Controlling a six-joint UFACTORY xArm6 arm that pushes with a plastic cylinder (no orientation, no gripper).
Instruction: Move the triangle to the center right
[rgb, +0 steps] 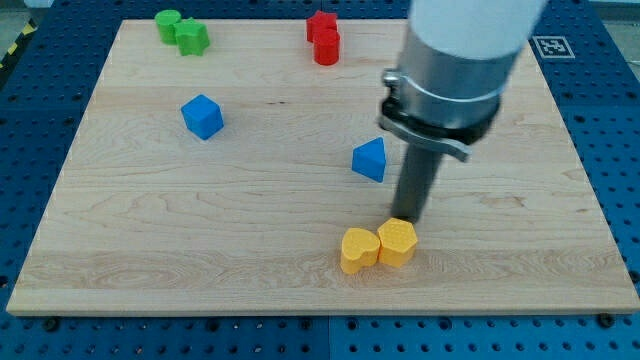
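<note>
- My tip (411, 218) rests on the tabletop (110, 250), at the lower end of the dark rod, which serves as my hand; with no jaws to part or clench, it grasps nothing and can only push.
- The blue triangle (370, 160), the block I am to move, lies just to the view's left of my rod and a little above my tip. It looks close to the rod but not touching, though the rod's bulk hides the gap, so I cannot be sure.
- Directly below my tip sit two yellow blocks: a yellow hexagon-like block (397, 241) that seems to touch my tip, and a yellow heart-like block (358, 249) pressed against its left side.
- Well away to the upper left are a blue cube (202, 116) and two green blocks (181, 31); two red blocks (323, 38) stand above, near the far edge.
- I judge I am on the wrong side: the triangle must go rightward, yet I stand to its right.
- Risks: pushing from here would drive it left; swinging round below could knock the yellow pair; an off-centre push on the sloped face could spin the triangle away.
</note>
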